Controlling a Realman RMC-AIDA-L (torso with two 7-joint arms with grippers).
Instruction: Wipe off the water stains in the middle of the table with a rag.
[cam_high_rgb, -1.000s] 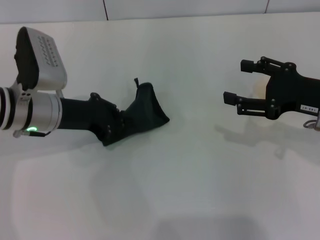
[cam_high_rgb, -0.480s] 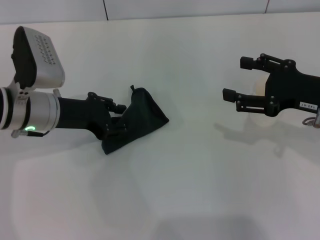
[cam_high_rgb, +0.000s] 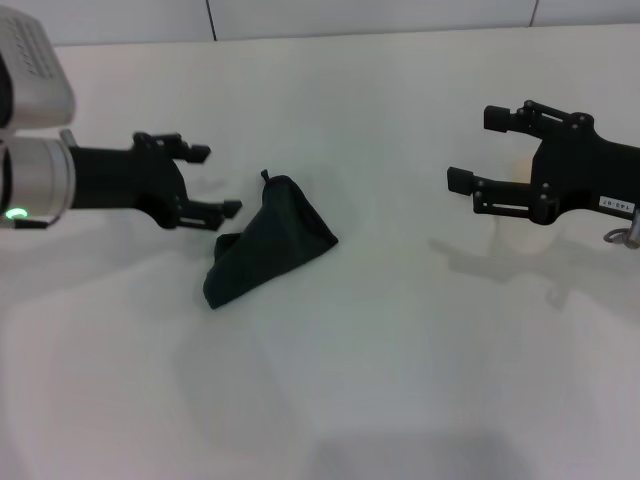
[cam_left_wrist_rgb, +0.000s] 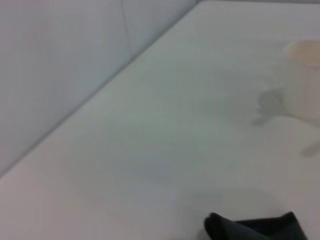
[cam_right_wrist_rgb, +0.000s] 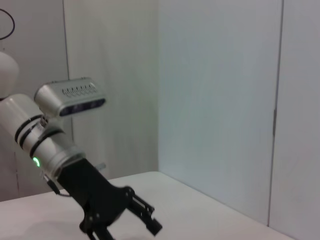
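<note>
The rag (cam_high_rgb: 268, 243), a dark cloth with a small loop tag at its far end, lies crumpled on the white table (cam_high_rgb: 380, 330), left of the middle. My left gripper (cam_high_rgb: 216, 181) is open and empty. It hovers just left of the rag, with its near fingertip close to the cloth's edge. An edge of the rag also shows in the left wrist view (cam_left_wrist_rgb: 255, 229). My right gripper (cam_high_rgb: 475, 150) is open and empty, and it hangs over the right side of the table. A faint orange patch shows behind my right gripper in the head view.
A white paper cup (cam_left_wrist_rgb: 304, 75) stands on the table in the left wrist view. In the head view it is mostly hidden behind my right gripper. A wall (cam_high_rgb: 370, 15) runs along the table's far edge. My left arm (cam_right_wrist_rgb: 95, 195) shows in the right wrist view.
My left gripper has opened, let go of the rag and drawn back to the left. The rag has settled in a crumpled heap on the table. The right gripper has barely moved.
</note>
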